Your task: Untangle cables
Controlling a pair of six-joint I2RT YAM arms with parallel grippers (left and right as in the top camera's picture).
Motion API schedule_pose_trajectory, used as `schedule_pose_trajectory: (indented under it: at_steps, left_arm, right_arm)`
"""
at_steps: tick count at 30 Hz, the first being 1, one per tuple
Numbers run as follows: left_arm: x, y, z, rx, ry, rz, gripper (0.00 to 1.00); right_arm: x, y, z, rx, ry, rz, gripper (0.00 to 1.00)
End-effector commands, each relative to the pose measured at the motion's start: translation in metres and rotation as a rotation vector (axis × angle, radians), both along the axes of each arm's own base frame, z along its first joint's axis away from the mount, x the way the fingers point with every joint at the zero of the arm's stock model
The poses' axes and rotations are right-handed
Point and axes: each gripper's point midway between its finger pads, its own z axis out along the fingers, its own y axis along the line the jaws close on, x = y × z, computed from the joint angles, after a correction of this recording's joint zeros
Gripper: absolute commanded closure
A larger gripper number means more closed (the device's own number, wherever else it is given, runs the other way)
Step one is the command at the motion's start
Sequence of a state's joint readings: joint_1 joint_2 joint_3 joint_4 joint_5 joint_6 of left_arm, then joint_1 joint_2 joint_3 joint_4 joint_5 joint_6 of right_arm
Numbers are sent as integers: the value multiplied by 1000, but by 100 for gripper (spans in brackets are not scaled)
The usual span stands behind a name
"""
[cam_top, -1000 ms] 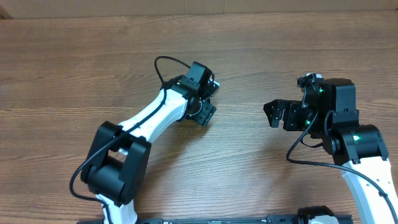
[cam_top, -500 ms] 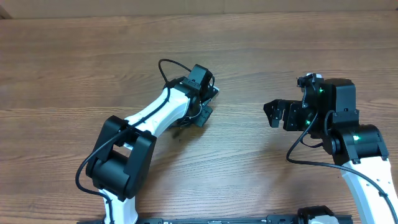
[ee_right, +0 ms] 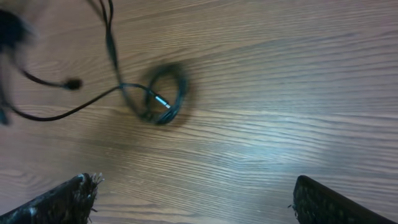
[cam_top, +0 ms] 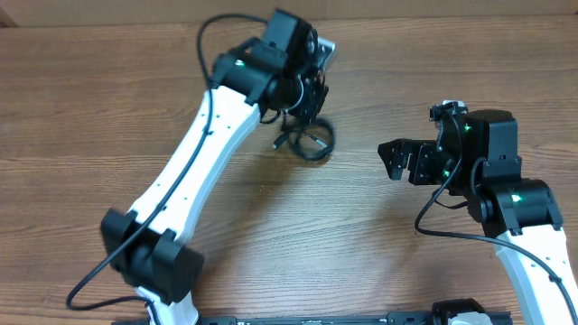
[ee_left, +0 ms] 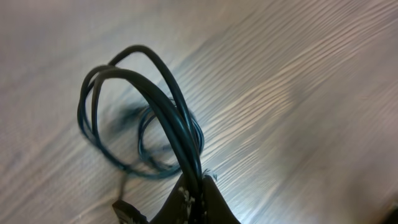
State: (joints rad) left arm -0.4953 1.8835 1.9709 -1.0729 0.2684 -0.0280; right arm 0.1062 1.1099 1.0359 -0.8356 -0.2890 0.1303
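Grips thin black looped cables in closed left tool, upper centre of frame, dangling down to brown wood-grain worktop. Holds right tool spread wide, empty, centre right.

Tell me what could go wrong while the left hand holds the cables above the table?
1. The left hand pinches several strands of the cables together, so pulling may tighten the tangle.
2. The plug sits inside a lower loop and may catch there.
3. The right hand is open and apart from the cables; with nothing anchoring them, the whole bundle may lift.
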Motion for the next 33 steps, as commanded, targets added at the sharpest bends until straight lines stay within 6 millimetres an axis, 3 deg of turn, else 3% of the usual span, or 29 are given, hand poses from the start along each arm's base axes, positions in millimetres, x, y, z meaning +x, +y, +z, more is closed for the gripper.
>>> schedule_pose_trajectory:
  at_steps: [1, 9, 13, 17, 20, 23, 29, 33]
  left_arm:
    - [-10, -3, 51, -101, -58, -16, 96]
    - [-29, 10, 127, -196, -197, 33, 96]
    - [-41, 16, 146, -225, -229, 34, 96]
    - [-49, 21, 157, -234, -251, 38, 96]
    - [-43, 36, 142, -141, -245, 93, 96]
    - [-39, 52, 109, -9, -172, 155, 96]
    - [-30, 50, 55, 113, -41, 122, 96]
    - [-12, 64, 25, 244, -24, 180, 96]
  right_arm:
    - [7, 10, 8, 34, -15, 38, 0]
    - [28, 36, -12, 149, 41, 138, 0]
    - [44, 40, -23, 159, 40, 139, 0]
    - [55, 42, -41, 184, 95, 106, 8]
    - [56, 45, -55, 206, 146, 109, 16]
    - [54, 52, -64, 226, 180, 129, 15]
    - [55, 65, -66, 200, 160, 164, 9]
    - [57, 62, -71, 141, 158, 137, 9]
